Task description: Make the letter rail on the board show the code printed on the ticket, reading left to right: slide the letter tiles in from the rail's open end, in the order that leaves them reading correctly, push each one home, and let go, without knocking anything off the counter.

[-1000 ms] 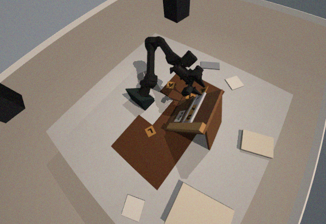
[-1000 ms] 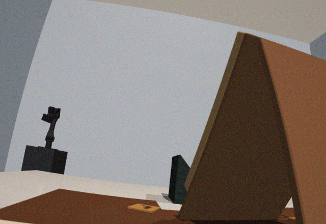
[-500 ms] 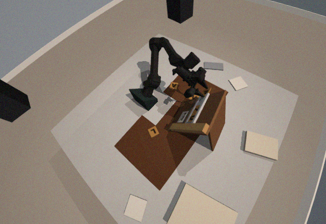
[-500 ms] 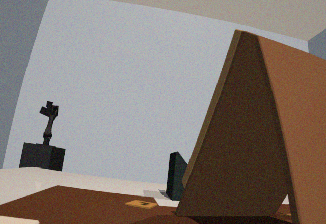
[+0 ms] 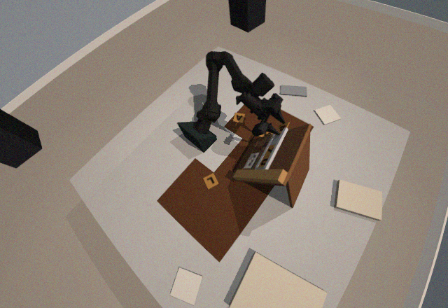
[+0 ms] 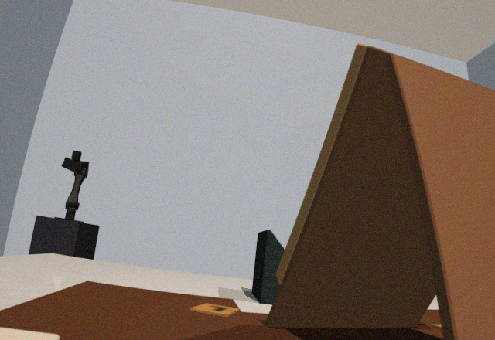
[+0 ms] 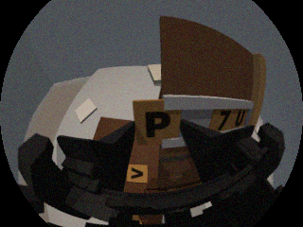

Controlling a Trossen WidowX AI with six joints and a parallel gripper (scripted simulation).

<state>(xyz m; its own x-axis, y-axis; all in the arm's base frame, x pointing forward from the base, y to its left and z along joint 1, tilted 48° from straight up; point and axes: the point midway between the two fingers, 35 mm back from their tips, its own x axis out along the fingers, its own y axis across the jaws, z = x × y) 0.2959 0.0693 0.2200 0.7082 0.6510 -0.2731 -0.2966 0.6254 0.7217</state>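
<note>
Apparently, a loose letter tile [image 5: 263, 135] [image 7: 137, 173] lies below the fingers [image 5: 281, 128], which are partly open, clamped on the P tile [image 5: 288, 124] [image 7: 157, 124] at the rail's [image 5: 278, 148] [image 7: 204, 102] open end; right of them, 7 [image 7: 222, 120] and U [image 7: 240, 118] sit racked. P needs pushing rightward, then releasing; open room is leftward.

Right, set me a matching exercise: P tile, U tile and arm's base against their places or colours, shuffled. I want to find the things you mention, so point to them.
1. P tile [image 5: 283, 127] [image 7: 157, 124]
2. U tile [image 5: 264, 161] [image 7: 240, 117]
3. Arm's base [image 5: 197, 138] [image 6: 264, 266]

A. Dark green
B. Between the gripper's [image 5: 282, 127] [image 7: 157, 127] fingers
C. On the rail [image 5: 277, 148] [image 7: 205, 102], beside the 7 tile [image 5: 269, 151] [image 7: 222, 120]

Pairs: 1-B, 2-C, 3-A
</note>
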